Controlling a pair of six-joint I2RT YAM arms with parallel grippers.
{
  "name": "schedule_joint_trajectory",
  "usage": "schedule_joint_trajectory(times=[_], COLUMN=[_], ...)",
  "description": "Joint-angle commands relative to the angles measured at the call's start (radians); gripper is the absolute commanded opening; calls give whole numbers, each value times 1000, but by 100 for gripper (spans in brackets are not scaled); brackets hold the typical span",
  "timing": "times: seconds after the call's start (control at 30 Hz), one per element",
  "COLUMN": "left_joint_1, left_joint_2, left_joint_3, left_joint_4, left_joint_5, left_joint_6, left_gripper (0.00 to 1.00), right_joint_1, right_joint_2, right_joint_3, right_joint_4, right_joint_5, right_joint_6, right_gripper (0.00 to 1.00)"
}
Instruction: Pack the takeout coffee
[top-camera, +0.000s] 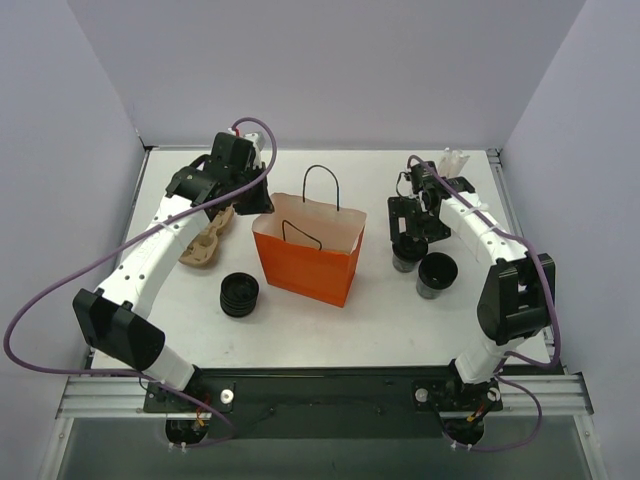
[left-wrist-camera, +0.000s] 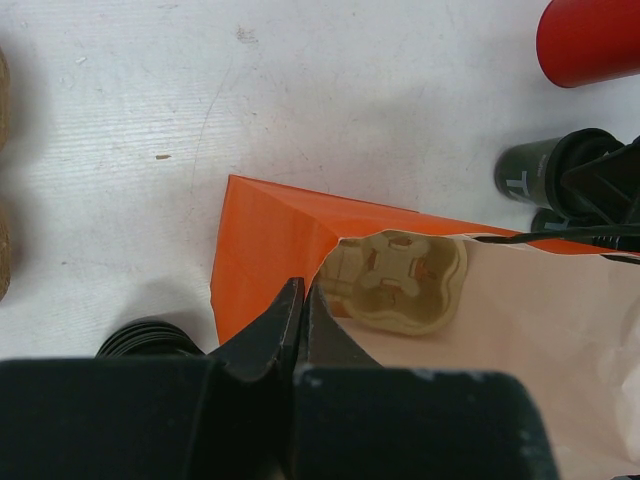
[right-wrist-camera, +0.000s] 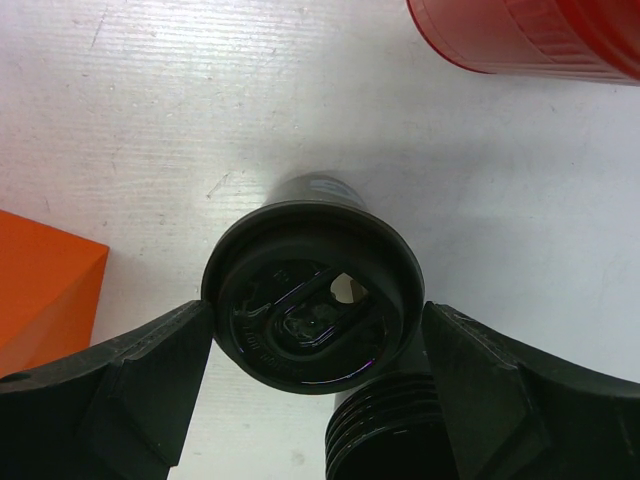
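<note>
Coffee (top-camera: 405, 262) (right-wrist-camera: 310, 300) stands upright on the bench (top-camera: 400, 330), right of the bag (top-camera: 305, 255), black lid on with the sip hole showing. Right hand (top-camera: 408, 240) (right-wrist-camera: 317, 325) is over it, spread wide with a finger on each side of the lid; can't tell if the pads touch. Second cup (top-camera: 437, 275) sits just near-right of the coffee. Red cup (right-wrist-camera: 540, 35) (left-wrist-camera: 590, 40) is farther back.

Left hand (top-camera: 262, 200) (left-wrist-camera: 300, 295) is closed tight, pinching the bag's far-left rim with one finger outside and one inside. Bag is upright, mouth open, with a tray (left-wrist-camera: 400, 280) lying inside. Spare trays (top-camera: 207, 245) lie on the bench left of the bag. Ribbed stack (top-camera: 240, 293) (left-wrist-camera: 150, 338) is near-left of the bag.
</note>
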Motion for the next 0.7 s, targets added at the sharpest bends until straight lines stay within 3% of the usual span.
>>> schedule_joint_trajectory(times=[0.0, 0.4, 0.67], left_joint_1=[5, 5, 5], left_joint_2=[3, 0, 0], left_joint_3=[38, 40, 38], left_joint_4=[38, 36, 36], left_joint_5=[15, 15, 9], left_joint_6=[-5, -13, -15], left_gripper=[0, 0, 0], right_joint_1=[6, 8, 8], right_joint_2=[-22, 13, 7], right_joint_3=[-6, -9, -12], right_joint_4=[-30, -23, -20], right_joint_5=[56, 53, 50], right_joint_6=[-1, 4, 6], right_gripper=[88, 77, 80])
